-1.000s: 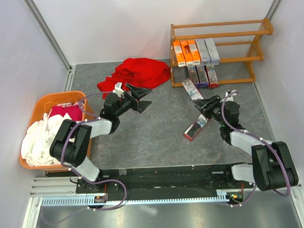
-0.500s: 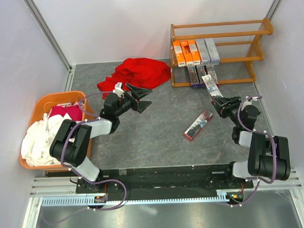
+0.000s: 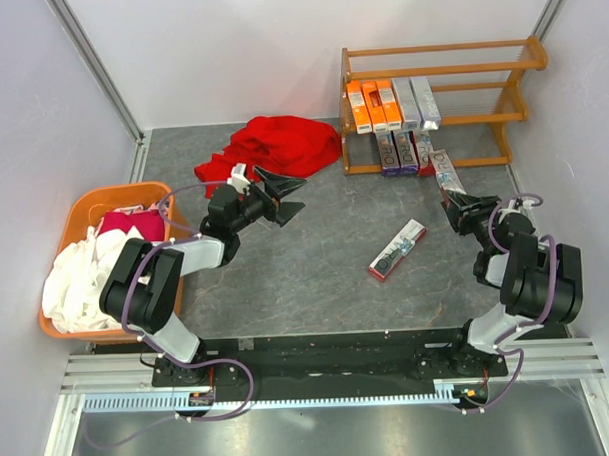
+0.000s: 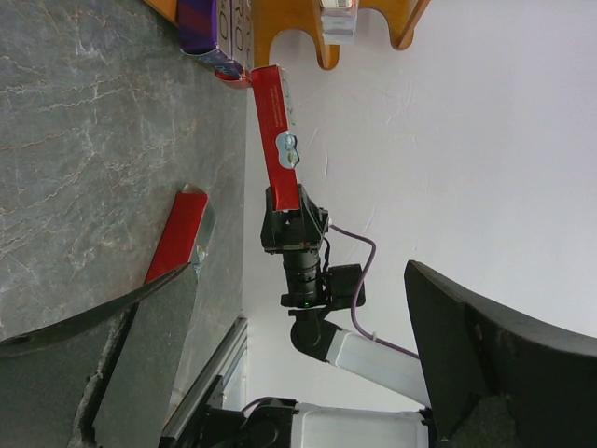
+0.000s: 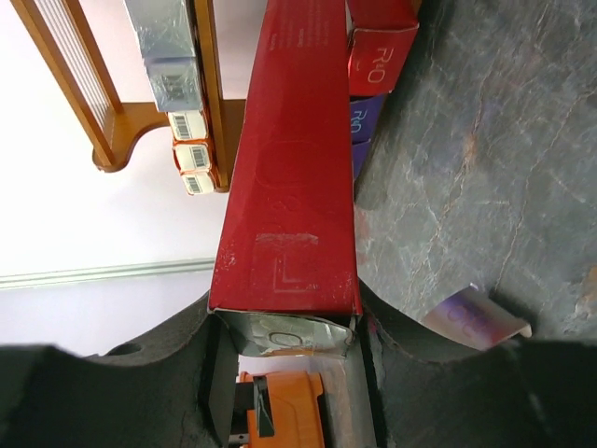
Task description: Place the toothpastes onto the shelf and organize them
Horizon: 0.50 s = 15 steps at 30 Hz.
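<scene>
**Light, stiff cartons: one loose on the table, one carried end-on to the rack.**

Nearest the arm bases, a long slim red-and-silver cardboard toothpaste box (image 3: 397,250) lies flat on the grey stone-patterned table (image 3: 316,278), well apart from the rack. Beyond it the right gripper (image 3: 460,206) is pinched narrowly on the tail end of a long red cardboard toothpaste box (image 5: 294,177), whose far end reaches the front of the bottom tier. The left gripper (image 3: 280,194) hangs with its fingers (image 4: 140,373) spread wide, holding nothing. These cartons are probably light, rigid lengthwise, a little slick and easily dented on their broad faces. A pinch across the narrow sides near mid-length would likely steady one best, while an end grip lets it swing. Farthest, the small orange-brown wooden slatted shelf (image 3: 438,51) holds three orange cartons (image 3: 372,104) and two silver-grey cartons (image 3: 417,99) on its middle tier, with dark purple cartons (image 3: 389,152) below.
</scene>
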Available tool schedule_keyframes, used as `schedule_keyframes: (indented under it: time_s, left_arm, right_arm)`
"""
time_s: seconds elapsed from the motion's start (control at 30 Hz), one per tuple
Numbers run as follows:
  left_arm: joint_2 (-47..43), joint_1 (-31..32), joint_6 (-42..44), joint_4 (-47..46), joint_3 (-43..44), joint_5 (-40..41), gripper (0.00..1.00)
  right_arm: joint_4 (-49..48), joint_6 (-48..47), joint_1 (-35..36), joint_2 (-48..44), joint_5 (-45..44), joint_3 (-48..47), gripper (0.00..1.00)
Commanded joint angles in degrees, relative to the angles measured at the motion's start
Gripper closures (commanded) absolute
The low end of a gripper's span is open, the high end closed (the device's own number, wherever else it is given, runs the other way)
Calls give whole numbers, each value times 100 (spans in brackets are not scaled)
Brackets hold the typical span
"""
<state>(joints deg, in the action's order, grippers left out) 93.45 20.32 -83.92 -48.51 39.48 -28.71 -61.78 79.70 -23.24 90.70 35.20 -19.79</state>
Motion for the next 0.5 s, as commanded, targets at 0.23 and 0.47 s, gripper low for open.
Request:
schedule_keyframes:
  time_s: [0.23,0.47]
  left_arm:
    - [94,-36,359,-35,261,-144,1]
    - [182,-45,376,-44,314,-196,1]
  right_arm:
    - [-1371,327,-49,624,-153,-561,69]
    - [-1583,511,-49,1116,-434,-930,69]
